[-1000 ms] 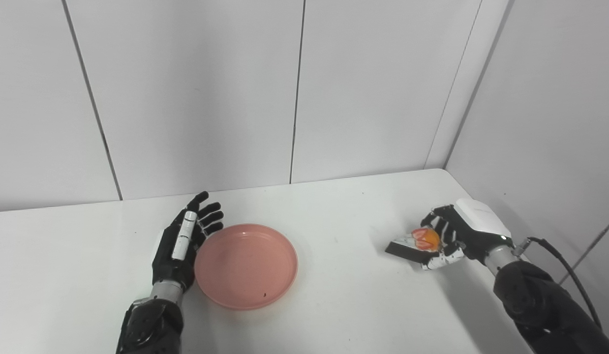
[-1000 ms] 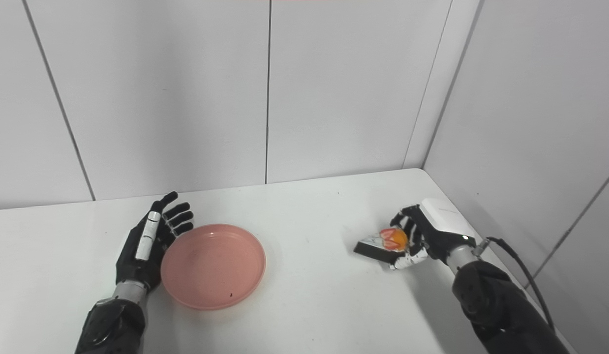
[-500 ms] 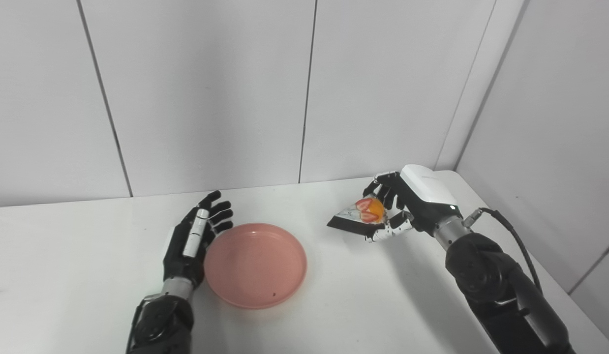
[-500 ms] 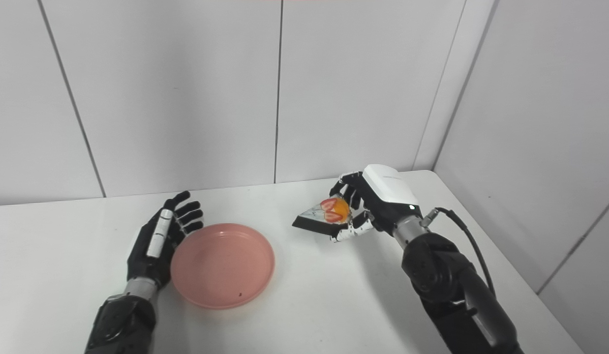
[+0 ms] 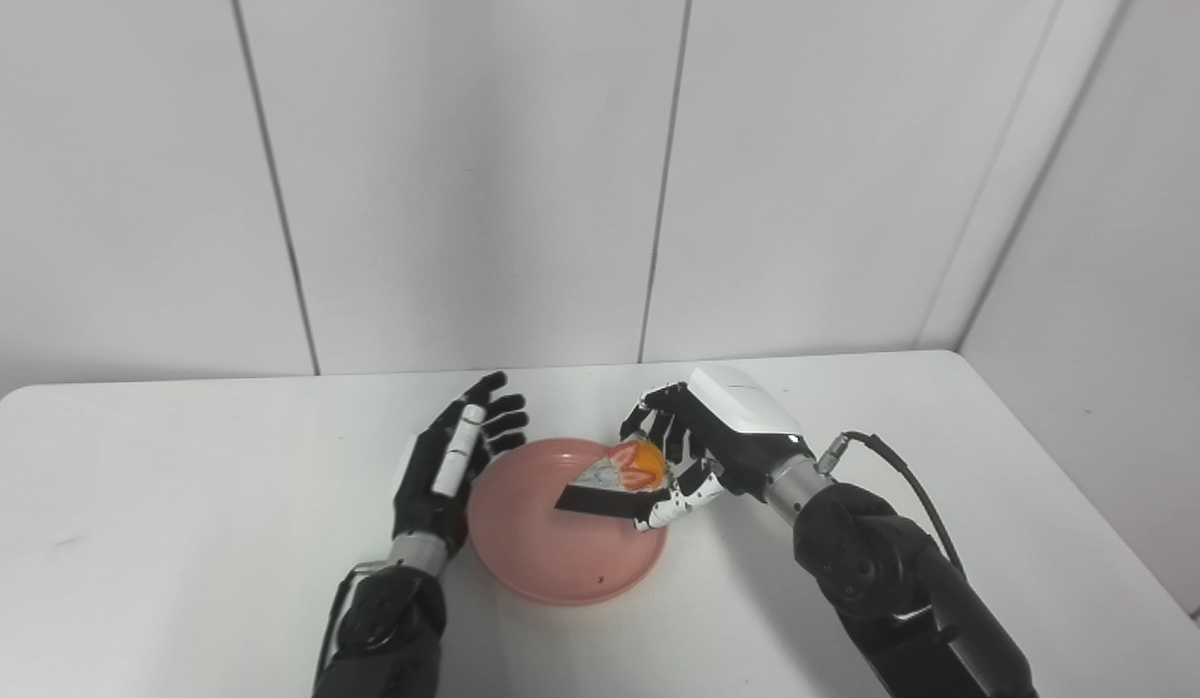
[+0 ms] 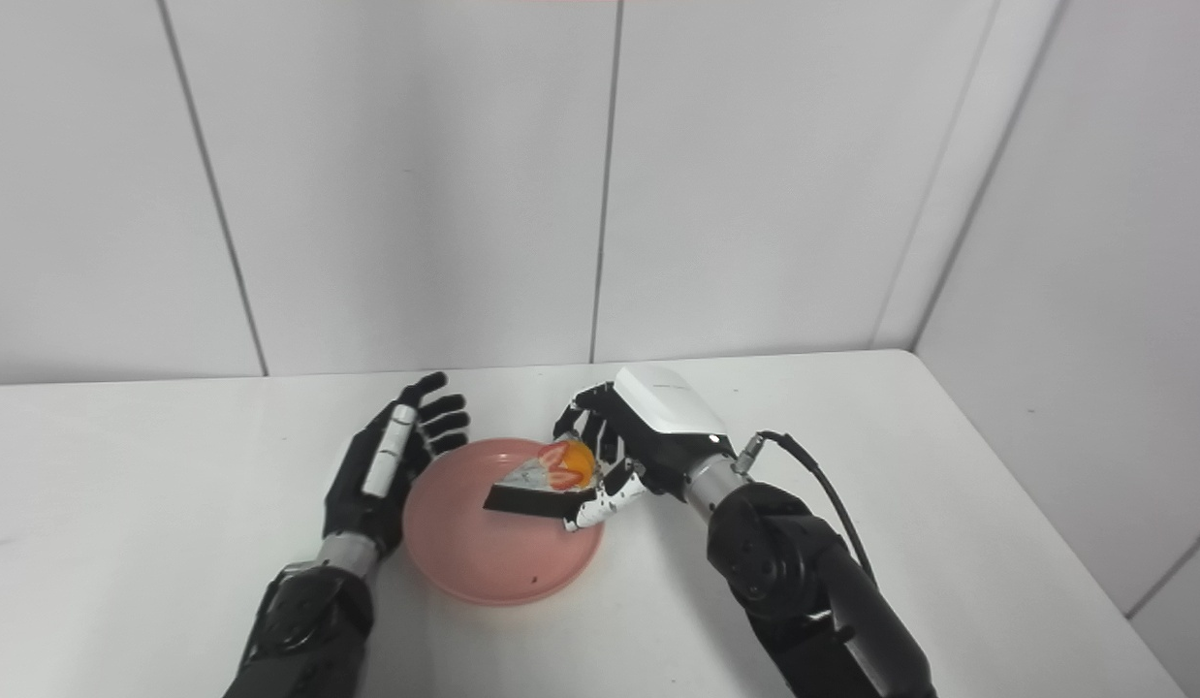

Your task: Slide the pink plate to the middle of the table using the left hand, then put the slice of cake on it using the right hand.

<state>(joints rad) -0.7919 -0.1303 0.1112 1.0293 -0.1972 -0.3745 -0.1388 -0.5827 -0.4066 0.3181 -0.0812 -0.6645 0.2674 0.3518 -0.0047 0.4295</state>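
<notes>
A pink plate (image 5: 552,553) lies flat on the white table (image 5: 173,543), near its middle. My left hand (image 5: 450,470) rests open against the plate's left rim, fingers spread and pointing away from me. My right hand (image 5: 702,446) is shut on a slice of cake (image 5: 615,480) with a dark base and strawberry and orange pieces on top. The slice hangs over the right half of the plate, tip pointing left; whether it touches the plate cannot be told. The same cake (image 6: 542,480) and plate (image 6: 464,557) show in the right eye view.
White wall panels close the table at the back and on the right, meeting in the far right corner. A black cable (image 5: 900,465) loops from my right wrist. A small dark speck (image 5: 600,582) sits on the plate's near rim.
My right hand has carried the cake leftward from the table's right side to above the plate. The camera has turned, shifting the whole picture. The left hand and plate have kept their places.
</notes>
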